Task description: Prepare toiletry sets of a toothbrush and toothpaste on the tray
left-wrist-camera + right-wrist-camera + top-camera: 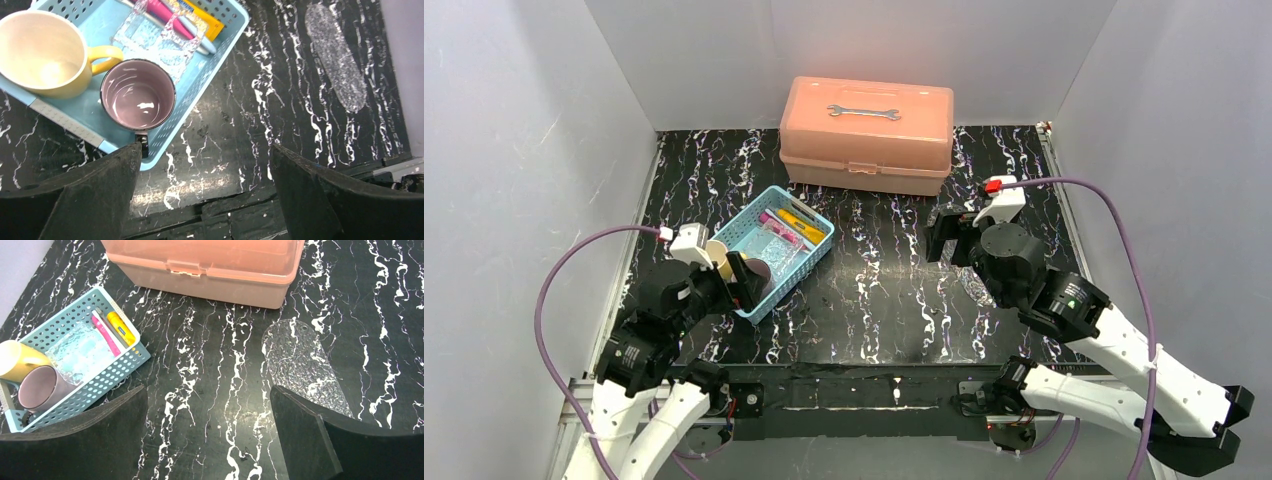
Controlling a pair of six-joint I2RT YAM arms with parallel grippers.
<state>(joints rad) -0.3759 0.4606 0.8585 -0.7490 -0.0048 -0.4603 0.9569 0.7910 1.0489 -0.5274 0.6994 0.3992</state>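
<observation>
In the light-blue mesh basket [746,240] lie a magenta toothpaste tube [105,333], a yellow toothpaste tube [121,328] and a thin pale toothbrush [202,44] between them. The clear glittery tray [157,40] lies partly over them in the basket. A yellow mug [42,55] and a purple mug [137,95] stand at the basket's near end. My left gripper [205,150] hangs open over the mugs. My right gripper [207,390] is open above the table's right part, holding nothing.
A salmon-pink toolbox [866,135] with a wrench [862,111] on its lid stands at the back. A clear glittery oval plate [305,367] lies flat on the black marbled table [874,280], right of centre, under my right arm. White walls close in three sides.
</observation>
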